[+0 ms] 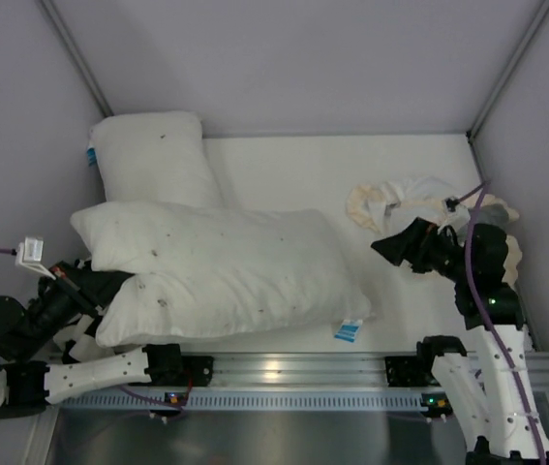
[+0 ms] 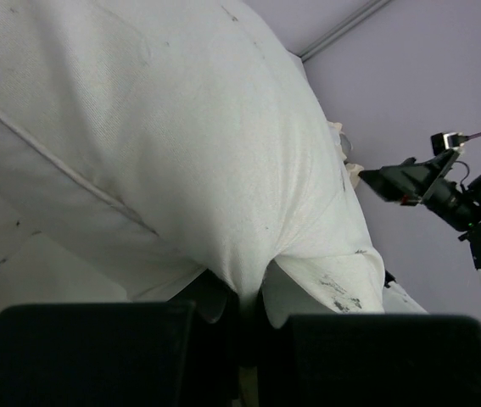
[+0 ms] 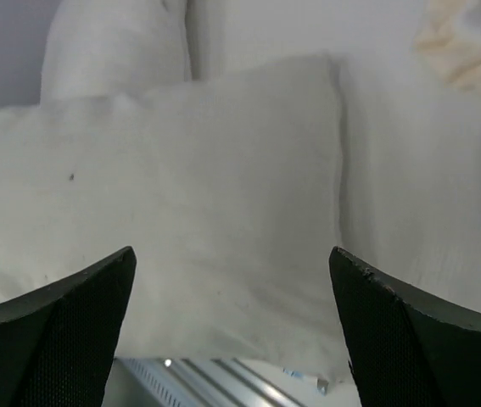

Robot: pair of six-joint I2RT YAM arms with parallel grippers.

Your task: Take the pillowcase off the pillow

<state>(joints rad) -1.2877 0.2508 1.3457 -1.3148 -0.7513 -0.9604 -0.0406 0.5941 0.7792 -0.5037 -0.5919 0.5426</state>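
Observation:
The pillow (image 1: pixel 235 266), white with dark specks and a blue tag (image 1: pixel 349 331) at its near right corner, lies across the middle of the table. My left gripper (image 1: pixel 100 291) is at the pillow's left end and is shut on a pinched fold of its white cloth (image 2: pixel 253 292). The pillowcase (image 1: pixel 405 201) lies crumpled at the far right, off the pillow, with its cream ruffled trim showing. My right gripper (image 1: pixel 392 247) hovers open between pillow and pillowcase, holding nothing. In the right wrist view its fingers (image 3: pixel 96 292) frame the pillow (image 3: pixel 206 195), and the pillowcase (image 3: pixel 452 42) shows at top right.
A second white pillow (image 1: pixel 150 157) with a blue tag lies at the back left, partly under the main pillow. Grey walls close in the table on both sides and at the back. A metal rail (image 1: pixel 284 370) runs along the near edge.

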